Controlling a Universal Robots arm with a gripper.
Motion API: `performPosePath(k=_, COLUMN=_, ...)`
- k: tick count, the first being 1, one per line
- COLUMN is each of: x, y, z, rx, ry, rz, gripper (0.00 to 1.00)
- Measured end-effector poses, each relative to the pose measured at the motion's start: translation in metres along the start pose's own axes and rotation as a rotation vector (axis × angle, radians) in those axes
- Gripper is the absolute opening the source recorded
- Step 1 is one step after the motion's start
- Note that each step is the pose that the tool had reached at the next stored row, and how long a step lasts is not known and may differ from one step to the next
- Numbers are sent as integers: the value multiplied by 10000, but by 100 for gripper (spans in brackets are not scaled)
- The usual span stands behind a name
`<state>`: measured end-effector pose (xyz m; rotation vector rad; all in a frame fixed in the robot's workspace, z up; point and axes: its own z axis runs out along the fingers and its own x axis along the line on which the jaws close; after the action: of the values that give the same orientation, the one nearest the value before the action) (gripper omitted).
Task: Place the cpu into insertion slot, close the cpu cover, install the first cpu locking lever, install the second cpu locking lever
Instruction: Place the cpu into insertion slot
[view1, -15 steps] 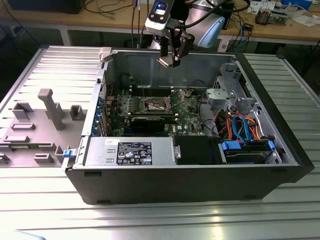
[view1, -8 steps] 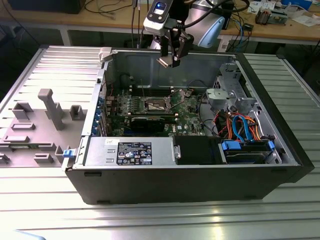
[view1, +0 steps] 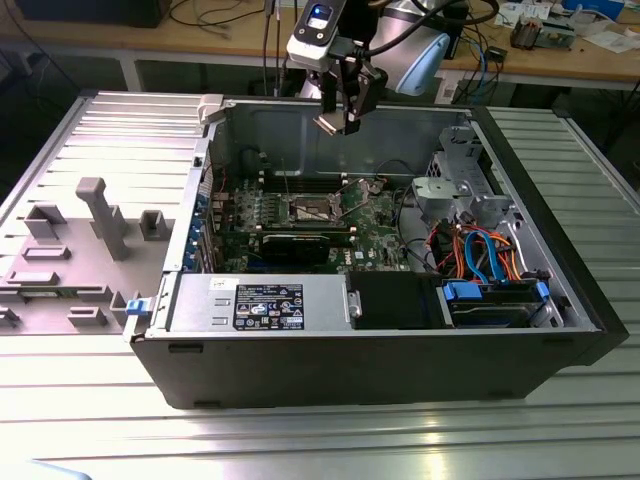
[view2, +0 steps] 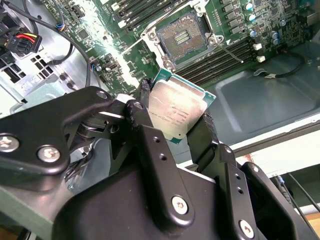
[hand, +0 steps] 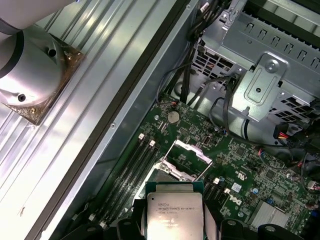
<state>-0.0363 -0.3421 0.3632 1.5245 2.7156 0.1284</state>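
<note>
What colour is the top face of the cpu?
The cpu top is silver-grey metal, green-edged; clearest in the second wrist view.

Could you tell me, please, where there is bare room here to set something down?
The ribbed table on the near side of the computer case is bare, and so is its strip on the exterior view's right. Inside is crowded: cables and drive cage beside the motherboard, a black card by the insertion slot. The hand holds the cpu above.
</note>
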Motion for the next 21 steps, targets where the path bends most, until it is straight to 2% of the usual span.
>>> performPosePath(k=6, x=0, y=-1, z=0, rx=-2, ry=-13, rz=147, gripper=55)
performPosePath(k=12, x=0, y=-1, z=14, rx=-12, ry=-81, rz=991, gripper=55)
performPosePath(k=21, x=-1, y=-5, z=52, rx=19, ry=-91, rz=1247, gripper=55)
